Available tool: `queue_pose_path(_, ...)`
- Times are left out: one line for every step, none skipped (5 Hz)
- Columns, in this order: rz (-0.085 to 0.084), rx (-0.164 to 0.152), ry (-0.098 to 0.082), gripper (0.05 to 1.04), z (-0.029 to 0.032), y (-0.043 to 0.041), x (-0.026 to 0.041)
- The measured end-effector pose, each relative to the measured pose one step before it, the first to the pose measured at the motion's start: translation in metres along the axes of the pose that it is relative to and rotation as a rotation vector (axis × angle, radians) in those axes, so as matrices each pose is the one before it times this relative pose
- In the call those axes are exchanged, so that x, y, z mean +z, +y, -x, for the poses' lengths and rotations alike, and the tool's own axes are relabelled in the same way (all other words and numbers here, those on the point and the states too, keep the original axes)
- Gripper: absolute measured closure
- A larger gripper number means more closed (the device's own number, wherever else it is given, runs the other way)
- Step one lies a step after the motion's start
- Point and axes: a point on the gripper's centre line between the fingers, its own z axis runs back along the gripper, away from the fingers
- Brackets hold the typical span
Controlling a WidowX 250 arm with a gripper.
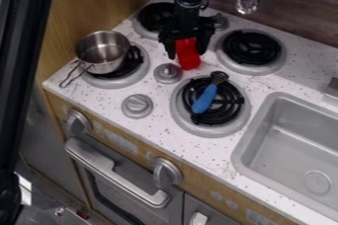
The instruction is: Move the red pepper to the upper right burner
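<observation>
Pepper (190,61) between the open fingers of the gripper (187,54), long axis running down-view, left of the upper right burner (280,60).

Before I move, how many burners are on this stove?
4 burners: the upper left burner, partly hidden behind the gripper; the upper right burner; the lower left burner, under the pot; the lower right burner, under the blue-handled utensil.

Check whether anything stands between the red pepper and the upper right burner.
Nothing visible does. The tool is open around the red pepper left of the upper right burner; the blue-handled utensil on the lower right burner lies off the direct line.
</observation>
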Motion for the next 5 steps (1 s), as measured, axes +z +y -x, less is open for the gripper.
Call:
queue_pose_path(-0.0098,0.0114,0.0244,0.085,0.00252,-0.00068,-0.01032)
queue_pose_path(-0.0035,0.0059,0.0197,0.085,0.00211,-0.00146,-0.01204)
queue_pose_path(-0.0049,-0.0371,0.0018,0.133,0.00020,0.00064,-0.00100)
queue_pose_path(-0.0038,-0.0784,-0.0391,0.341,-0.00420,0.00094,-0.00199)
queue_pose_path(-0.0095,-0.2153,-0.0908,0.347,0.00545,-0.00329,0.00392)
